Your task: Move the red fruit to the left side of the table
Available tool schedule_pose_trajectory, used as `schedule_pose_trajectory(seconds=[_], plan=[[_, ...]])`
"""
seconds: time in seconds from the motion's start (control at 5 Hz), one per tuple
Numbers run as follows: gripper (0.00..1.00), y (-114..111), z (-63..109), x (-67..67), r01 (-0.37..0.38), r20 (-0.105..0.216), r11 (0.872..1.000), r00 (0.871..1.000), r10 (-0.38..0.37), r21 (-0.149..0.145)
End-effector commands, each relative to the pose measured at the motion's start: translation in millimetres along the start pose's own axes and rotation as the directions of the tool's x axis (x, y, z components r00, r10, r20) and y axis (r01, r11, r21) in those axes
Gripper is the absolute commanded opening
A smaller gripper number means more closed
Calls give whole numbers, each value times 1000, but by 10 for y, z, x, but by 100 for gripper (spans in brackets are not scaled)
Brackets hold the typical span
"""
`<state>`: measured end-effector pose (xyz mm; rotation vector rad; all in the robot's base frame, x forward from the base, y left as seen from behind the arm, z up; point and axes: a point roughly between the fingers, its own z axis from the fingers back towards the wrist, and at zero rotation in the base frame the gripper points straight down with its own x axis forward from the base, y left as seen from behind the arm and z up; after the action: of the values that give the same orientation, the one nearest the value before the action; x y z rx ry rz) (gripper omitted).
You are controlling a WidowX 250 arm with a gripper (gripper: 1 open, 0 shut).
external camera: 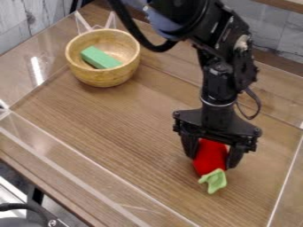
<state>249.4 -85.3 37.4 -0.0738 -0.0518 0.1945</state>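
Note:
The red fruit (210, 157) lies on the table (106, 133) at the front right, its light green leafy stem (215, 183) pointing toward the near edge. My gripper (214, 151) hangs straight down over it, open, with one black finger (186, 144) on the fruit's left and the other on its right. The fingers straddle the fruit's upper part; whether they touch it I cannot tell. The fruit rests on the wood.
A wooden bowl (103, 57) holding a green block (101, 59) stands at the back left. Low clear acrylic walls (288, 182) edge the tabletop, the right one close to the fruit. Bare wood stretches across the left and middle.

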Motion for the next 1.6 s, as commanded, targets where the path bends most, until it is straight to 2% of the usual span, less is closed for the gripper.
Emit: schedule_pose_trajectory(seconds=[0.0,0.2,0.4,0.6,0.8,1.0,1.4], plan=[[100,-86,115,85,14,41,1000,999,-13,-27],[100,-88,114,84,16,38,999,999,-15,-29],[0,-77,189,79,25,41,999,999,-24,-30],[0,-62,351,84,46,51,998,998,-44,-41],[0,108,600,106,56,83,997,995,-52,-44],[0,440,763,126,67,99,997,993,-64,-33],[0,1264,778,114,90,106,996,990,-88,-13]])
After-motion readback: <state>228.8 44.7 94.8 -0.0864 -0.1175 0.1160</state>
